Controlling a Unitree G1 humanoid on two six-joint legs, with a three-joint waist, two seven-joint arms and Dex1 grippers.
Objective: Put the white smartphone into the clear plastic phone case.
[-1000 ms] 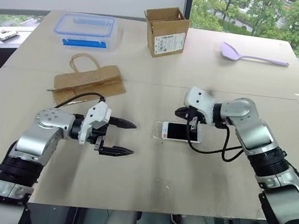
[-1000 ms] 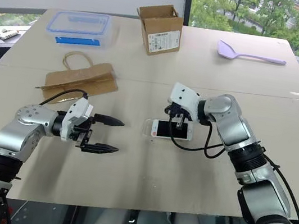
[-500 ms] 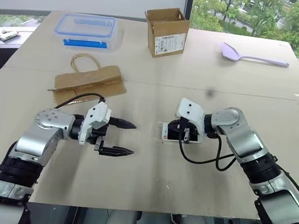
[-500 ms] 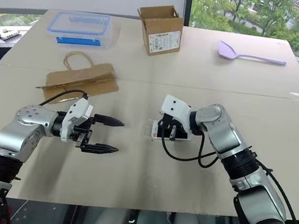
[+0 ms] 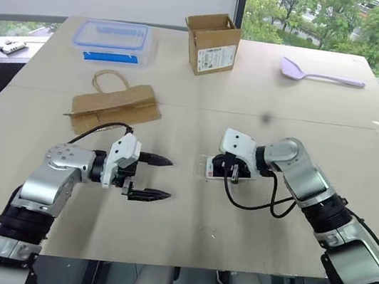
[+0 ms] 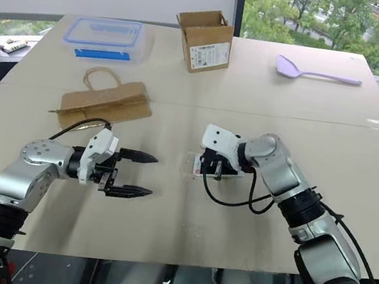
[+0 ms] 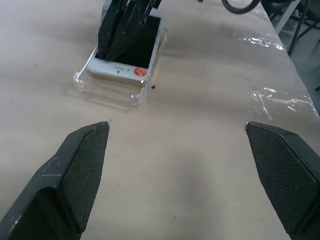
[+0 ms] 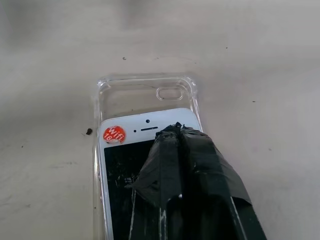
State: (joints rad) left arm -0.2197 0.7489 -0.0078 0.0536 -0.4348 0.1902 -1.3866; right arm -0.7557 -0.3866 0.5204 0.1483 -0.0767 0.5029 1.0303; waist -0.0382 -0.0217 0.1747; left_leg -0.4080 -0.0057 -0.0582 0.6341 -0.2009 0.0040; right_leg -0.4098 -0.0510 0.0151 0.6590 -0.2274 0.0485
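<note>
The white smartphone (image 8: 150, 125) lies screen up on the clear plastic phone case (image 8: 145, 90) in the middle of the table. It sits offset, so a strip of bare case with the camera cutout shows past the phone's top end. An orange sticker marks the phone's top corner. My right gripper (image 8: 175, 131) is shut, its black taped fingertips resting on the cracked screen; the head views show the right gripper (image 5: 227, 168) over the phone. My left gripper (image 5: 169, 178) hovers open to the left of the phone, pointing at it, with nothing between its fingers (image 7: 85, 165).
A brown paper bag (image 5: 116, 105) lies at the back left, behind it a clear food box with a blue-rimmed lid (image 5: 112, 36). A cardboard box (image 5: 211, 41) and a purple spatula (image 5: 319, 75) lie at the far side. Scraps of clear film (image 7: 285, 100) lie near the phone.
My right gripper has come down and slid left along the phone, from its right end onto the screen. The left gripper has stayed put.
</note>
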